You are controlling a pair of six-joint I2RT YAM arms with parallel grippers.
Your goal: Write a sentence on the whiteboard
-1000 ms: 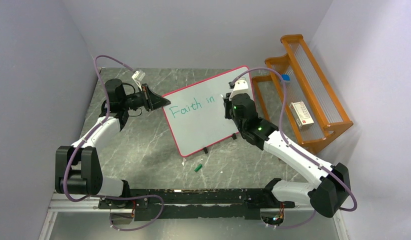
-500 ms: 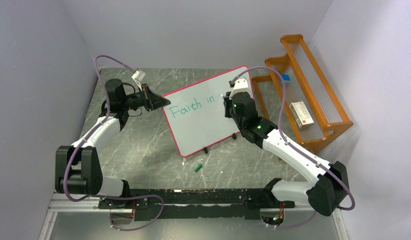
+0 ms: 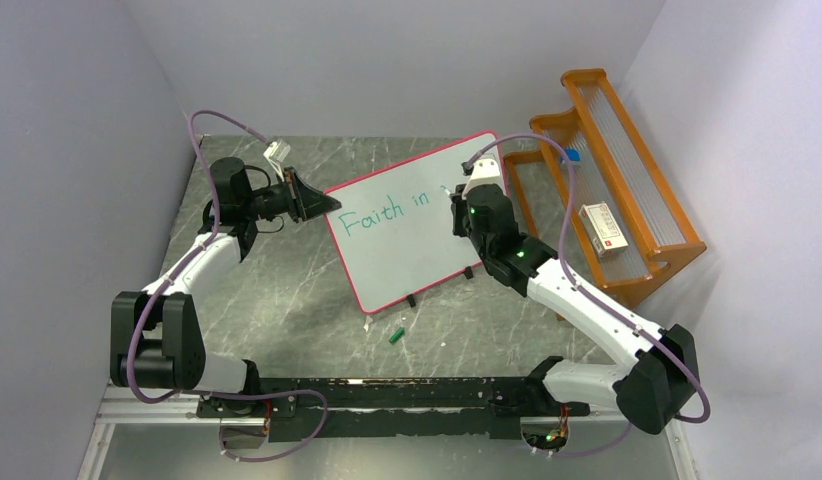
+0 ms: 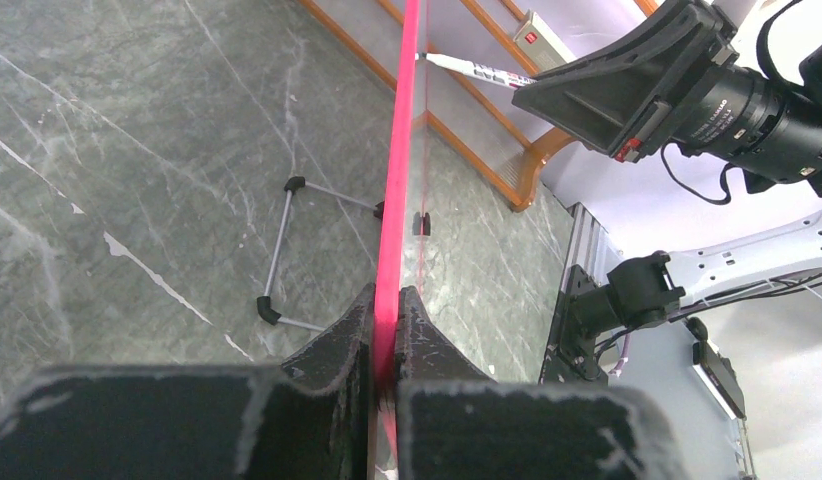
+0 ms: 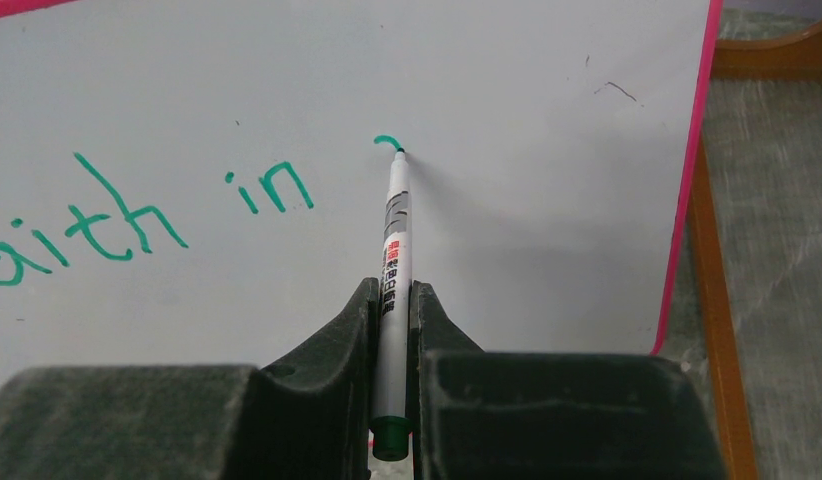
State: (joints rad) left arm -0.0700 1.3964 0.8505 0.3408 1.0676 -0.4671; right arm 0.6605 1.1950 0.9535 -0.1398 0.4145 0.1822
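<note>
Pressure is the risk: my right claw pinches the green marker, tip on the whiteboard beside the orange rack; my left claw clamps its pink frame. Overpushing could skew the sentence.

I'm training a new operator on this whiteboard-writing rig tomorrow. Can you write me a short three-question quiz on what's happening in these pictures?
1. True or false: the left gripper is shut on the pink edge of the whiteboard.
2. What does the right gripper hold? A) an eraser B) a marker, tip at the board C) nothing
3. Fill in: the complete green words on the board read "____ __".

Key: 1 true. 2 B. 3 Faith in.
</note>
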